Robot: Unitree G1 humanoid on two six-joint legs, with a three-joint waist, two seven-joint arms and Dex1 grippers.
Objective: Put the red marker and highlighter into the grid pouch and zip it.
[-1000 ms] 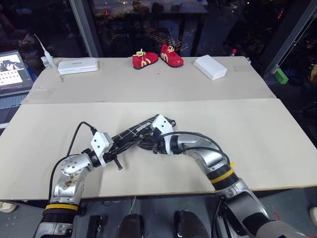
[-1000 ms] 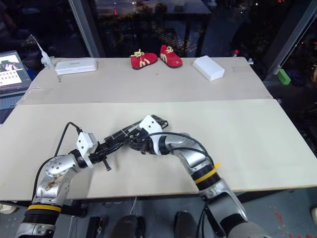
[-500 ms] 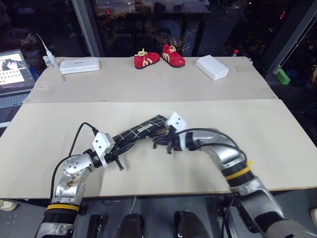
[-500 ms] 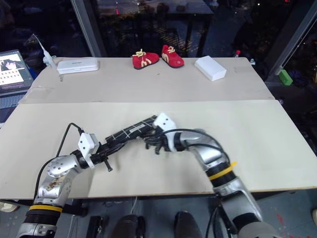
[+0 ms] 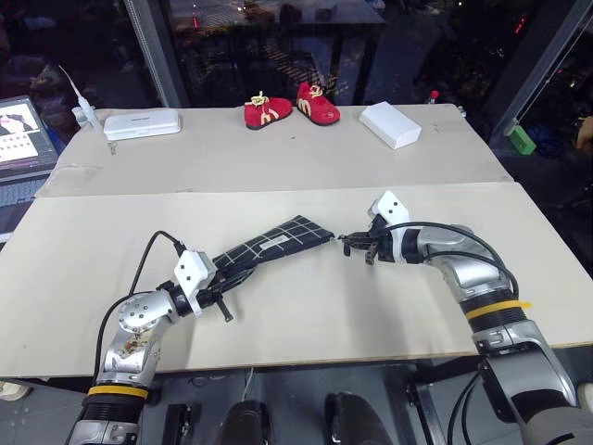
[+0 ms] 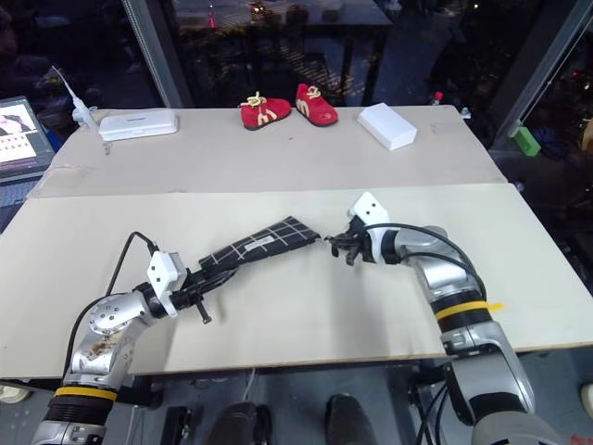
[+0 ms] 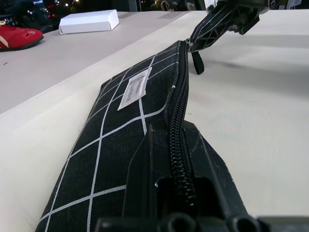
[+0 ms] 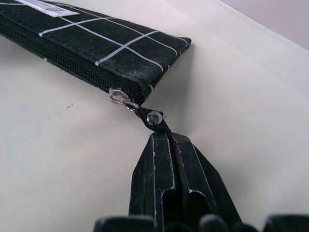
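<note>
At the far left edge a laptop [image 5: 18,130] is cut off by the frame, and beside it a flat white case [image 5: 142,123] lies on the rear table. On the near table [image 5: 278,306] the left gripper [image 5: 222,275] is seen pressed shut on the near end of the grid pouch [image 5: 276,243]; in the left wrist view its fingers [image 7: 145,183] are clamped over the zipper edge, and the pouch end beneath them is covered. The pouch is held slanting from that grip toward the right gripper, its white label [image 7: 133,88] facing up, and the zipper teeth [image 8: 53,57] appear closed along the whole visible length. The red marker and the highlighter cannot be made out anywhere; whether they lie inside the pouch cannot be told. At the pouch's far corner the slider [image 8: 117,95] sits at the end of the zipper, and from it the black pull cord [image 8: 153,118] runs to the right gripper [image 5: 357,244], whose fingers [image 8: 166,169] are pinched together on the cord, and the free end of the cord hangs out below them. At the back, a pair of red shoes [image 5: 292,104] and a white box [image 5: 390,124] stand well apart from the pouch, and a small green box [image 5: 522,139] is seen off the table at the right.
</note>
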